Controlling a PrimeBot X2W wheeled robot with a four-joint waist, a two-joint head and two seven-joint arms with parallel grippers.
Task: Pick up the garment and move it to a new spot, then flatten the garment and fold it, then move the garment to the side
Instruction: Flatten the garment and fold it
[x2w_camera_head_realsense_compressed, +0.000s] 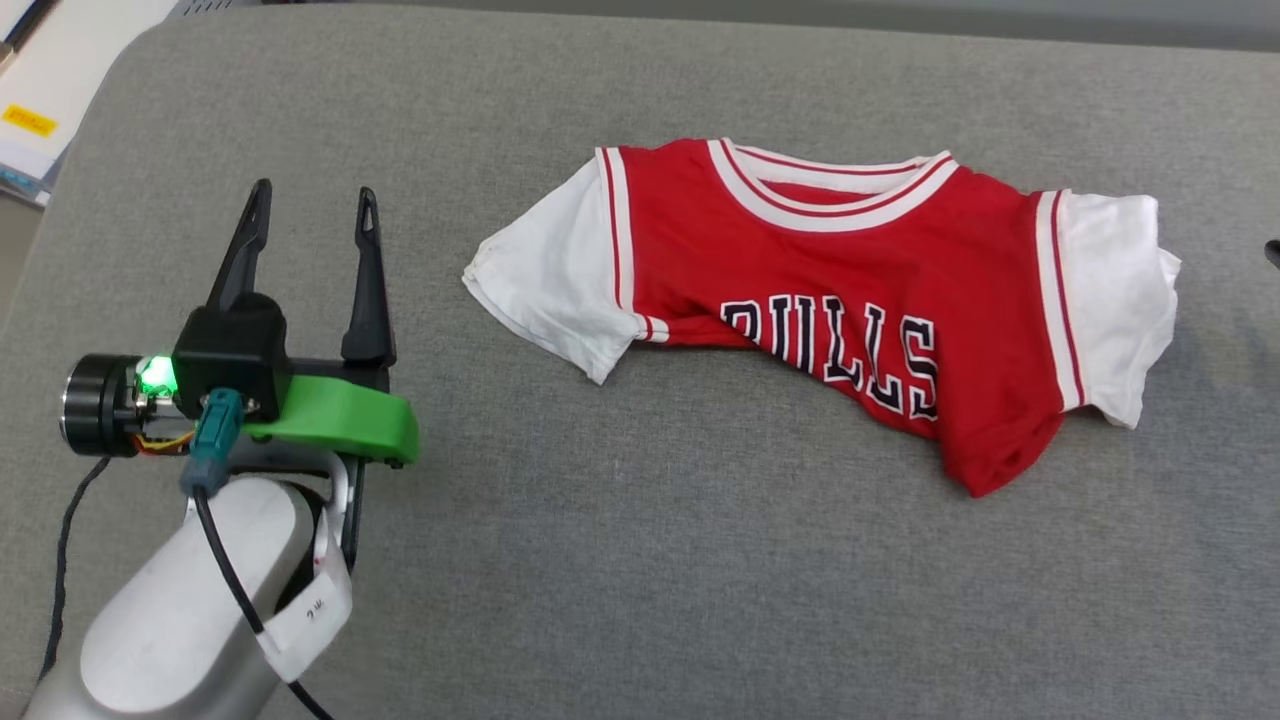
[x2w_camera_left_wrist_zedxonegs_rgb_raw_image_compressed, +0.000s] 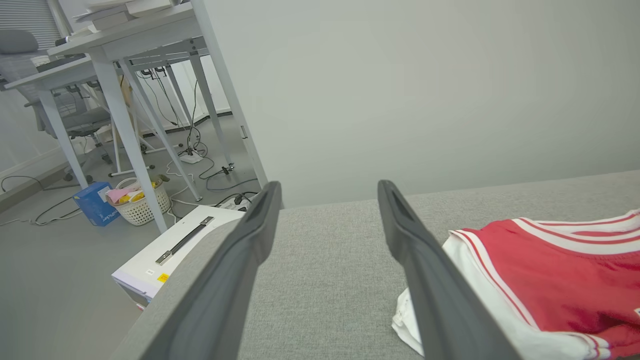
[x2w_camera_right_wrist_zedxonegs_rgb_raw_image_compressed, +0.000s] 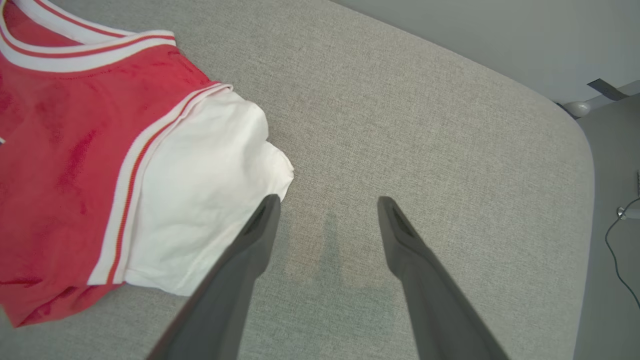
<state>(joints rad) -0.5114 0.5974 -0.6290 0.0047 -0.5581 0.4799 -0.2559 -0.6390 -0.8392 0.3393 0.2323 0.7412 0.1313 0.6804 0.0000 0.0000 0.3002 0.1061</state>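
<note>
Now the left gripper (x2w_camera_head_realsense_compressed: 315, 190), fingers wide apart and empty, is left of the garment (x2w_camera_head_realsense_compressed: 830, 290), a crumpled red shirt with white sleeves, striped collar and black letters on the grey cushion (x2w_camera_head_realsense_compressed: 640, 560), its far sleeve just beside the spread, empty right gripper (x2w_camera_right_wrist_zedxonegs_rgb_raw_image_compressed: 328, 200).

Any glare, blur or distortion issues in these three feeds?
Head view: even soft light, no glare, red Bulls T-shirt lettering crisp. Left wrist view: wide-angle warp, desk legs lean, left claw looms soft-edged up close. Right wrist view: sharp fabric weave, faint shadow on the grey cushion under the right claw.
</note>
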